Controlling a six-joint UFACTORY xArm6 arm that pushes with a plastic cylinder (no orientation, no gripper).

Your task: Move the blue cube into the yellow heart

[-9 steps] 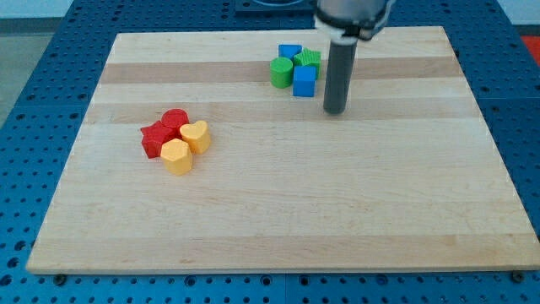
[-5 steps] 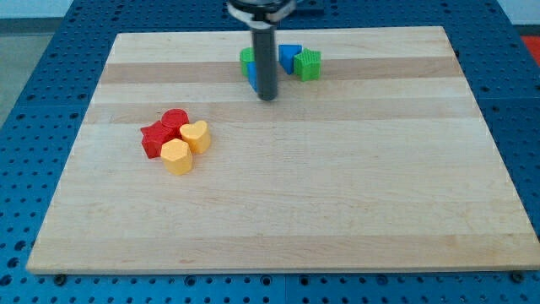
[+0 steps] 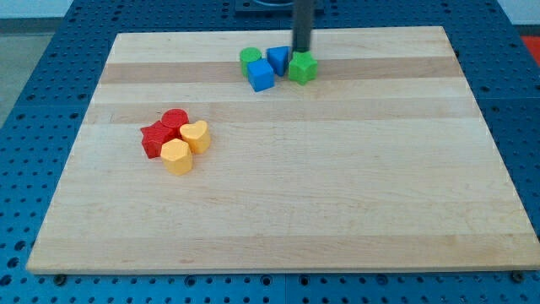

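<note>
My tip (image 3: 302,49) near top edge, seemingly touching green block (image 3: 302,67).

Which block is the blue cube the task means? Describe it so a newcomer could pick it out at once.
On the wooden board, find the four-block cluster near the view's top edge, below my tip. The blue cube is its lowest block, just below the green cylinder. The other blue block sits higher, between the green cylinder and the green block.

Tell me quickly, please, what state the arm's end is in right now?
No gripper: my tip holds nothing, moving fast near the view's top just above the green block, right of the upper blue block.
</note>
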